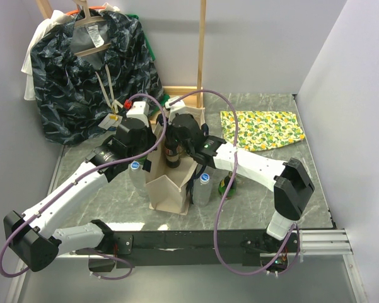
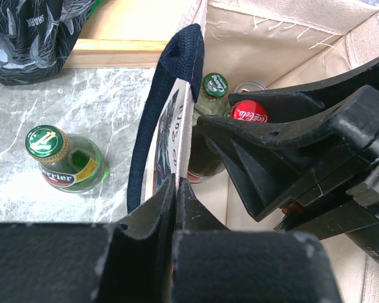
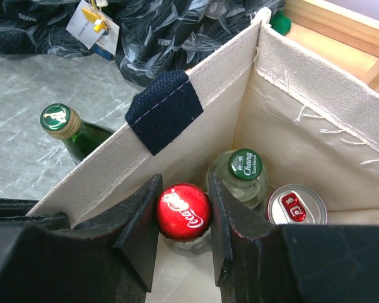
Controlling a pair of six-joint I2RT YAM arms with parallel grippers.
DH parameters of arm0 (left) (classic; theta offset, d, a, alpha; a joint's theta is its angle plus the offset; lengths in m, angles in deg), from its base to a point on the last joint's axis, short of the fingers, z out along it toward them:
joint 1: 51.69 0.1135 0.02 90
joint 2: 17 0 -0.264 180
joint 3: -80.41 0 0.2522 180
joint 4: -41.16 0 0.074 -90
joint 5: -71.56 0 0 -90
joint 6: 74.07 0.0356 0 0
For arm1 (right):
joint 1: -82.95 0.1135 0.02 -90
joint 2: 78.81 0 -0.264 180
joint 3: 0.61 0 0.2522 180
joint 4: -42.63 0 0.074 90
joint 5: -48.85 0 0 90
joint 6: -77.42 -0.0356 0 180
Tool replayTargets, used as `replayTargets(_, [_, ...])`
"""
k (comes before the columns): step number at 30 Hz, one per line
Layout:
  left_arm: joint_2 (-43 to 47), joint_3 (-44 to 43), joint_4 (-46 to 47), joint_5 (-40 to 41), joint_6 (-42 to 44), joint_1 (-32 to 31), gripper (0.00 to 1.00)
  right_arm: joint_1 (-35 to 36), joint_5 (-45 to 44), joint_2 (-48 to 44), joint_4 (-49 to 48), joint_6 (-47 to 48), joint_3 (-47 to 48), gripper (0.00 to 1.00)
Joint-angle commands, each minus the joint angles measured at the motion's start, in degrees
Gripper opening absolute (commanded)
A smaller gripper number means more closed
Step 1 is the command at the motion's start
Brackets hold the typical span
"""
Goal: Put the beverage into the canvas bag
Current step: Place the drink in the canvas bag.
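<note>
The right gripper (image 3: 182, 235) holds the red-capped cola bottle (image 3: 183, 210) inside the tall beige canvas bag (image 3: 315, 82), a green-capped bottle (image 3: 246, 165) at 2 o'clock. The left gripper (image 2: 176, 189) pinches the bag's wall. Only letting go seems left.

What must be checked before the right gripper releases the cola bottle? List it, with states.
1. Coca-Cola bottle inside the canvas bag: ok, cap sits between the walls.
2. Hold by the right gripper around the bottle's neck: ok.
3. Bag wall pinched by the left gripper: ok.
4. Bottle base on the bag floor: cannot tell, hidden.
5. Room for the gripper to open beside the Chang bottle: cannot tell, very close.
</note>
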Motion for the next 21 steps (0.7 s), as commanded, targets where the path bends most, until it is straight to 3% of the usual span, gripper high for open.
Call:
replayTargets(1, [0.63, -1.39, 0.72, 1.18, 0.85, 0.10, 0.07, 0.31, 0.30, -1.10, 0.24, -2.40, 3.77, 0.33])
replayTargets(7, [0.72, -1.13, 0.89, 1.27, 0.85, 0.19, 0.16, 0.31, 0.57, -0.84, 2.80, -3.55, 3.68, 0.38])
replayTargets(12, [0.81, -1.04, 1.07, 1.18, 1.03, 0.19, 0.18, 0.57, 0.83, -1.28, 4.03, -3.90, 3.50, 0.50])
replayTargets(21, [0.72, -0.95, 1.07, 1.27, 0.85, 0.28, 0.20, 1.01, 0.66, -1.45, 5.09, -3.90, 4.12, 0.59])
